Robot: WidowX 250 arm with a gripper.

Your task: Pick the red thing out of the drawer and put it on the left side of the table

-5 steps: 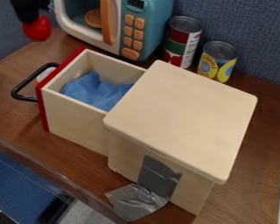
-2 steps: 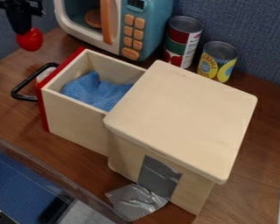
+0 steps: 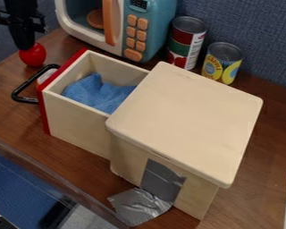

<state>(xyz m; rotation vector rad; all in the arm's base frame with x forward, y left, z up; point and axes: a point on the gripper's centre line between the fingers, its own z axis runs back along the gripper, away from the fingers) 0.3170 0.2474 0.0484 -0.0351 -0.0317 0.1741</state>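
At the far left of the table (image 3: 9,120), just beyond the black loop handle (image 3: 29,79) of the drawer, is the glossy round red thing (image 3: 32,56) I'm after, at the tip of the black two-finger gripper (image 3: 27,46). The jaws look clamped on its upper part, though I can't make out where each pad bears. I also can't tell from this slant whether its underside touches the wood or hangs just above. I take it for a light toy fruit, hollow plastic or firm rubber: not fragile, but smooth enough to slip or twist if pinched off-centre. A grip across its widest part would suit it best; with a hold this high, I'd keep the squeeze steady and lower gently, because on release it may well roll. Nearer and to the right, the pale wooden drawer (image 3: 77,120) with its red front (image 3: 44,112) stands pulled out, a crumpled blue cloth (image 3: 98,93) inside. The thing is already clear of it, so I judge that only the placing is left. Further right is the pale wooden cabinet (image 3: 187,120), and along the far side stand the teal and white toy microwave (image 3: 160,29) and two printed cans (image 3: 185,42).
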